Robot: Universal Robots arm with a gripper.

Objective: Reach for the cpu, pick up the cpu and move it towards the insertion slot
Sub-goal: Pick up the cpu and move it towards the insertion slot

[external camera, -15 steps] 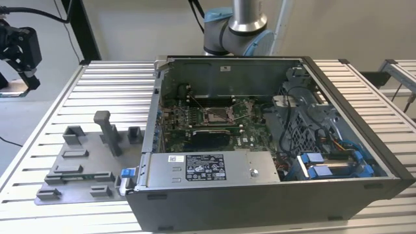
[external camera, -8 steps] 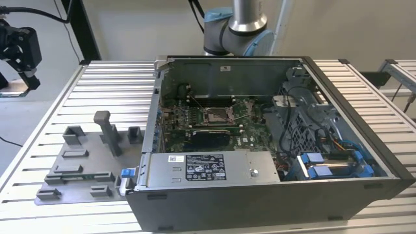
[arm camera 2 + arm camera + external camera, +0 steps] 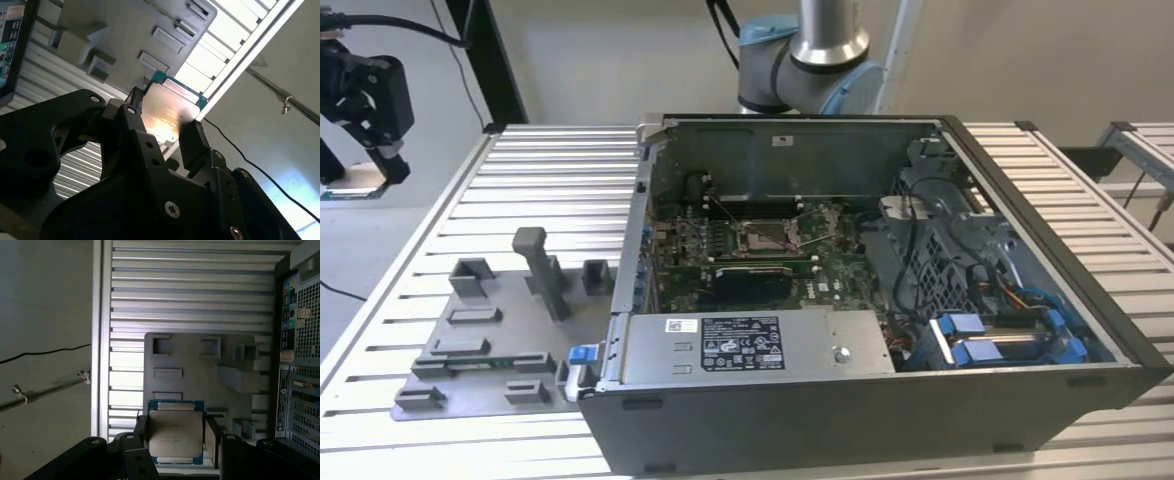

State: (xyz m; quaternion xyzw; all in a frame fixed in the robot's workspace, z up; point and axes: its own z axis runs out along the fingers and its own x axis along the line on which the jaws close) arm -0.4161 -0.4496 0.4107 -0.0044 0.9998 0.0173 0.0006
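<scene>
Between the gripper's (image 3: 175, 441) two black fingers (image 3: 141, 432) sits the cpu (image 3: 175, 435): they are closed to its width and press on two opposite edges, so the chip is held clear of everything below it. Its pale silver-grey top faces the camera in the first wrist view, with a thin teal-green rim showing around the metal; in the second wrist view the same chip is caught at an angle and bright with glare. Below the held chip, well apart from it, lies the grey fixture plate (image 3: 200, 370) with its raised blocks and shallow pockets, resting on the slatted metal table (image 3: 190, 295). Beside the table's edge a thin dark cable (image 3: 45, 352) runs across the pale floor. In the exterior view the gripper hangs at the exterior view's far left, near the table's far corner, with the fixture plate nearer the camera and towards the exterior view's right of it. Just beside the plate stands the open computer case (image 3: 854, 420), with a grey metal box (image 3: 754, 350) carrying a white label along its near side. Deeper inside, the green motherboard (image 3: 670, 262) carries the insertion slot (image 3: 767, 235), a silver-framed square with a dark centre, well apart from the gripper. Behind the case rises the arm's base (image 3: 807, 60).
</scene>
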